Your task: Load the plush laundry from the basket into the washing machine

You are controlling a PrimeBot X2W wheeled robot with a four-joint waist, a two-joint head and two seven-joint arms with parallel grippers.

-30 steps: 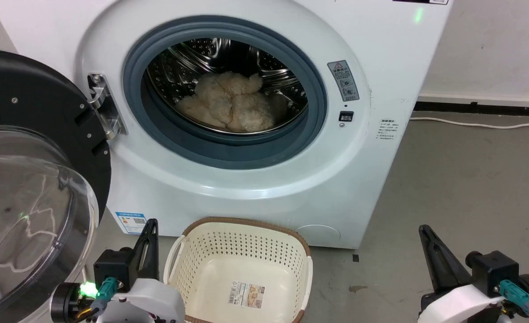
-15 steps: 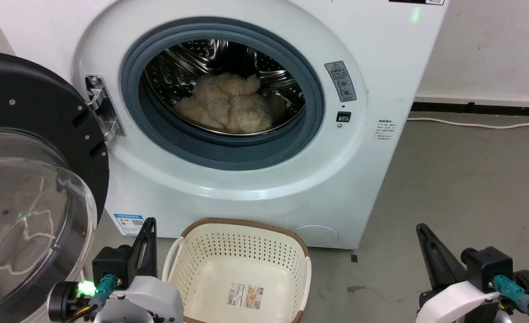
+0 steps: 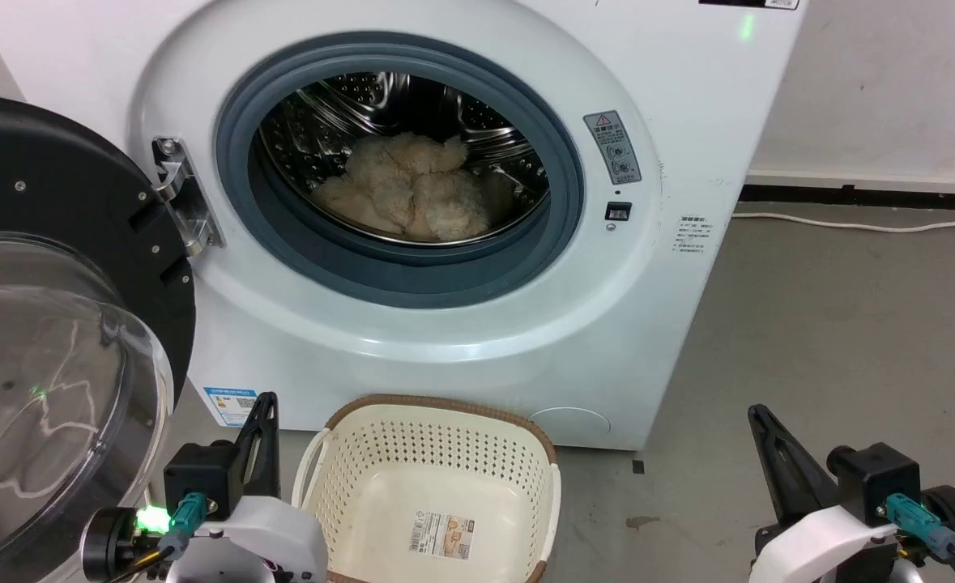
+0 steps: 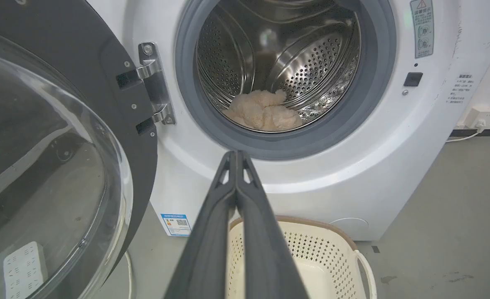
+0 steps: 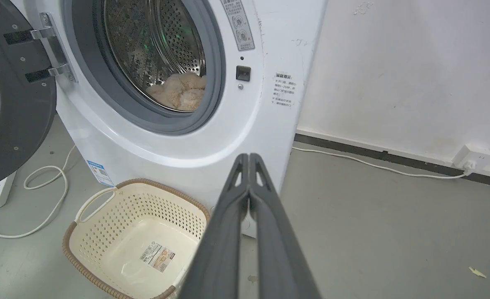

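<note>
Head view: the plush laundry [image 3: 412,194] lies in the drum of the washing machine [image 3: 445,340], whose door [image 3: 56,178] hangs wide open at left. The basket [image 3: 436,441] stands on the floor [image 3: 833,324] right in front, its label sticker [image 3: 443,534] showing on the bottom. The left gripper [image 3: 265,402] and right gripper [image 3: 756,413] sit low on either side of it.

Left wrist view: its fingers are pressed together, empty, pointing at the machine's front.

Right wrist view: same here, fingers clamped tight and empty, with the basket at lower left.
</note>
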